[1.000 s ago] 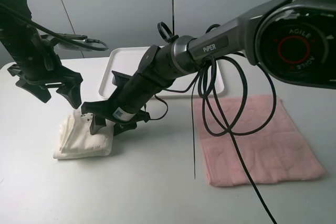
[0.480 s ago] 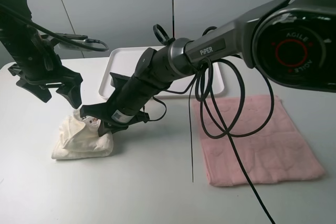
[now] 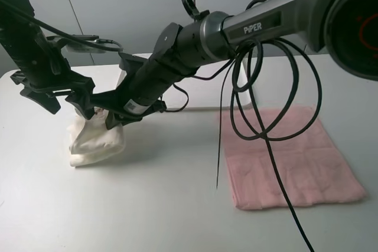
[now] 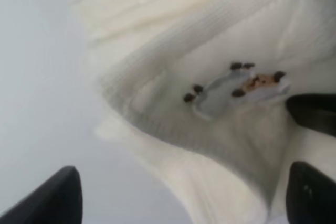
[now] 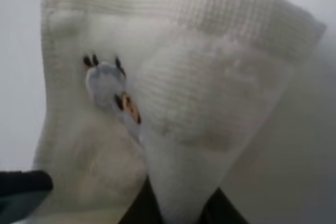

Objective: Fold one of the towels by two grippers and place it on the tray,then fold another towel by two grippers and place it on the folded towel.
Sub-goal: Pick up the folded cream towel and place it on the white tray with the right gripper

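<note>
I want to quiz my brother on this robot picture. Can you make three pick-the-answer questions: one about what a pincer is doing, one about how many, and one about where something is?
1. The right pincer is:
A) wide open
B) shut on the cream towel
C) touching nothing

2. How many towels are there?
A) one
B) two
C) three

3. The pink towel lies:
A) on the cream towel
B) flat on the table
C) in the right pincer

Answers:
1 B, because the right pincer pinches a fold of the cream cloth.
2 B, because there is one cream towel and one pink towel.
3 B, because it is spread out on the table with nothing holding it.
</note>
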Controlling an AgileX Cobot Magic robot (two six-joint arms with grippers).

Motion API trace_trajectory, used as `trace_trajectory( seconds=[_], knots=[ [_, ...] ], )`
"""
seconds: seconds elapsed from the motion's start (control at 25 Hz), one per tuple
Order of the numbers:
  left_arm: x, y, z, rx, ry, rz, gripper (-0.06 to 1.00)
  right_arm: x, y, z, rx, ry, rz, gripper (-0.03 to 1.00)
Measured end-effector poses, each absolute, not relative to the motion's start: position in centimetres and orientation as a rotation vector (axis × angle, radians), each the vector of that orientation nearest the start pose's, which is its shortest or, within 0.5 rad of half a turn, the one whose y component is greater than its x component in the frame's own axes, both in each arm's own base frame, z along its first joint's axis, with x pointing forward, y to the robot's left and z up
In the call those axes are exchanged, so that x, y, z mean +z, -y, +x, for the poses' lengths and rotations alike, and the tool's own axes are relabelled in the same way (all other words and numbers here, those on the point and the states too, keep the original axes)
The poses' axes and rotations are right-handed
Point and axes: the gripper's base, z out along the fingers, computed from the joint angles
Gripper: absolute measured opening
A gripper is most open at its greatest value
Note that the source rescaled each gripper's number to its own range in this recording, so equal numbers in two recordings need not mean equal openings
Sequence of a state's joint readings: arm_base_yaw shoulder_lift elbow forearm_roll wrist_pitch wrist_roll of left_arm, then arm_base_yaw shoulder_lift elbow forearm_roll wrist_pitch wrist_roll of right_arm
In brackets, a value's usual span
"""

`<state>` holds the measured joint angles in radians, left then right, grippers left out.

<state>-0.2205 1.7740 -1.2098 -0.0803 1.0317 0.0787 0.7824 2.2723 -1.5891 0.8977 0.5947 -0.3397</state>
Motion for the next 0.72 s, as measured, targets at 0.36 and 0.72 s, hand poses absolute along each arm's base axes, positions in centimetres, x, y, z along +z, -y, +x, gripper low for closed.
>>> trace_trajectory(
  seconds=[0.36, 0.72],
  knots=[
    [22.0, 7.8, 31.9, -0.118, -3.052, 0.438, 1.00, 14.1, -31.3, 36.2, 0.968, -2.646, -0.470, 0.07],
    [22.0, 7.8, 31.8, -0.118, -3.055, 0.439, 1.00, 16.4, -28.2, 40.3, 0.892, -2.552, -0.455, 0.07]
  ],
)
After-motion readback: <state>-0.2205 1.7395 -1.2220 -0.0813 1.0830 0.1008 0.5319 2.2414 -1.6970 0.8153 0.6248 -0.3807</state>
